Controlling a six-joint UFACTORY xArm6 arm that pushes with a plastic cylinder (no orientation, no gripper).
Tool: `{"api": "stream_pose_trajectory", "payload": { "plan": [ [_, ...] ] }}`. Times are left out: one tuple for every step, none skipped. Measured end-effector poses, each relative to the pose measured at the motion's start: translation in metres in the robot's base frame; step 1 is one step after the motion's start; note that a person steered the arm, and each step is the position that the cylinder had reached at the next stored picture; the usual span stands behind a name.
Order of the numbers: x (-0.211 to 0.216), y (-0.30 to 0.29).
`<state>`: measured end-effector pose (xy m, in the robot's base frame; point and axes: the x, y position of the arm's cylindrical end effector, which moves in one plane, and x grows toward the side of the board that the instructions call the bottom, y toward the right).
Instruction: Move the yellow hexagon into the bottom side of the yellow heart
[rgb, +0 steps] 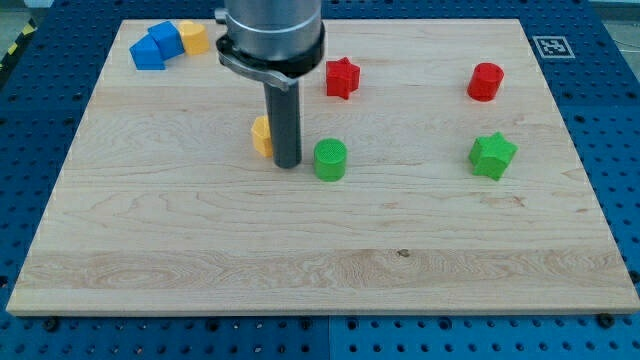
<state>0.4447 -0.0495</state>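
Note:
One yellow block (262, 136) lies left of the board's middle, its right part hidden behind my rod, so I cannot make out its shape. My tip (287, 163) rests on the board at this block's lower right edge, touching or nearly touching it. A second yellow block (195, 37), which is the heart, sits at the view's top left, against two blue blocks.
A green cylinder (330, 159) stands just right of my tip. Two blue blocks (155, 46) sit at the top left. A red star (341, 77) is above the middle, a red cylinder (486, 81) and a green star (492, 155) at the right.

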Motion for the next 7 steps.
{"api": "stream_pose_trajectory", "payload": {
  "plan": [
    [-0.050, -0.032],
    [-0.041, -0.039],
    [-0.020, -0.038],
    [-0.041, -0.044],
    [-0.094, -0.063],
    [-0.105, -0.068],
    [-0.077, -0.051]
  ]
}}
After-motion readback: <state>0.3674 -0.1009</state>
